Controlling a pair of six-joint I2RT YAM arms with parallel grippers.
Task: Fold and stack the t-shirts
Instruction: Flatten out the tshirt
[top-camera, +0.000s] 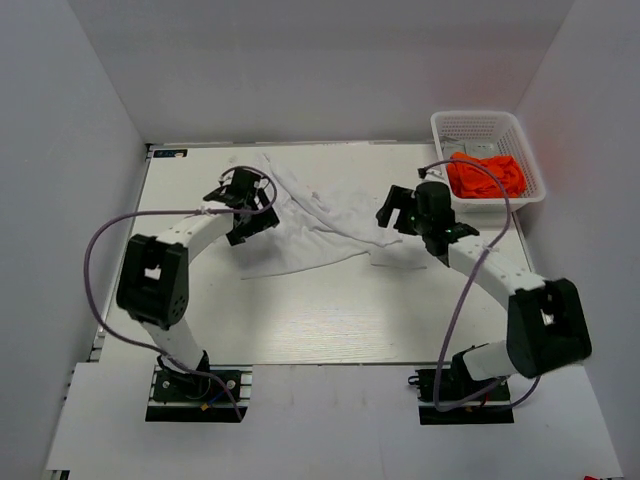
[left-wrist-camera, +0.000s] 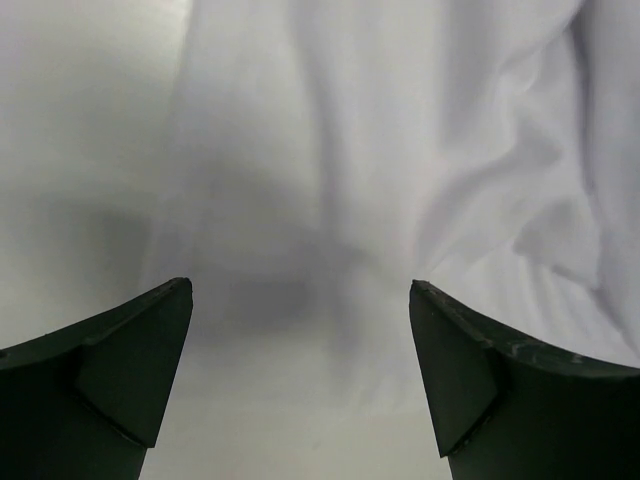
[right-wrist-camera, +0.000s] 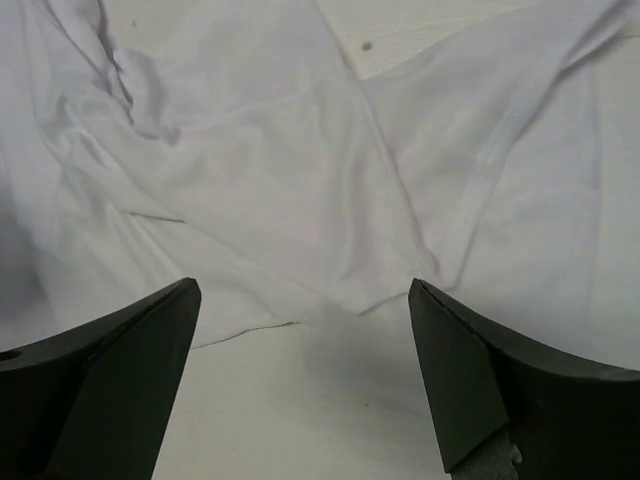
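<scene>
top external, white t-shirt rumpled, left hand & right hand spread, empty

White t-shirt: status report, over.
Left gripper open, right gripper open, both over the cloth. White t-shirt crumpled, unfolded, mid-table. Orange t-shirt in basket. Nothing in the way.

We record: white t-shirt, plain; orange t-shirt, bright, plain; basket, white lattice; worktop, pale cream, faint wood grain.
</scene>
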